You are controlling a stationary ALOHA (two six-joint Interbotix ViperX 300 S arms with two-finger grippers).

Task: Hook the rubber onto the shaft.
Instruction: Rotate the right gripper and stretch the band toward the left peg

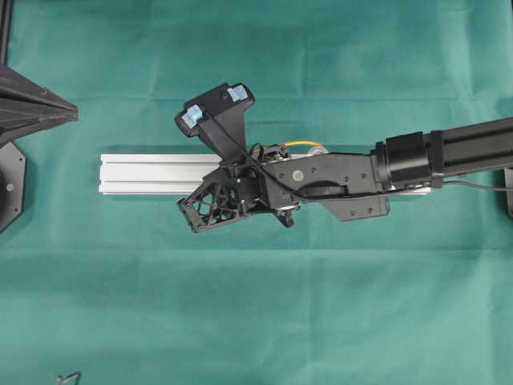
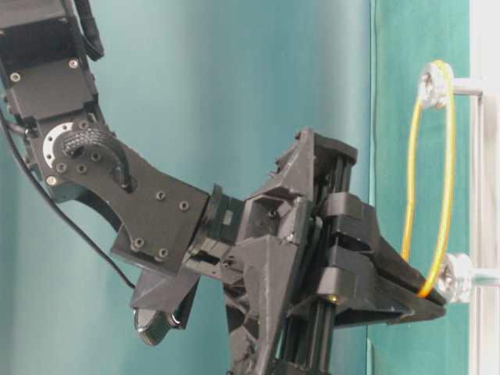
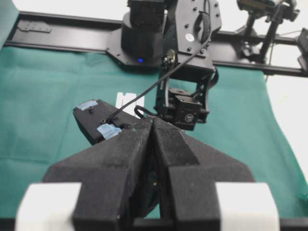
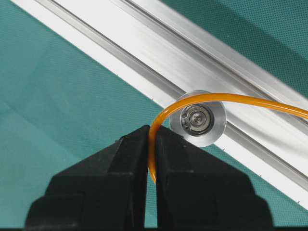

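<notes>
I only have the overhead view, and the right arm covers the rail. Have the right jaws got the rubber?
Observer: Yes. In the right wrist view the right gripper has its jaws shut on the orange rubber, right beside a silver wheel on the rail.
Operator: Is it on that wheel?
Observer: Not yet; the jaws hold it just beside the wheel there.
Operator: And the far end?
Observer: The table-level view shows the loop running up to a second wheel and around it.

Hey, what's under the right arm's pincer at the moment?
The right pincer, shut on the orange rubber band, hangs over the silver rail and a round metal pulley. From overhead, the arm covers most of the band and the rail's middle.
</notes>
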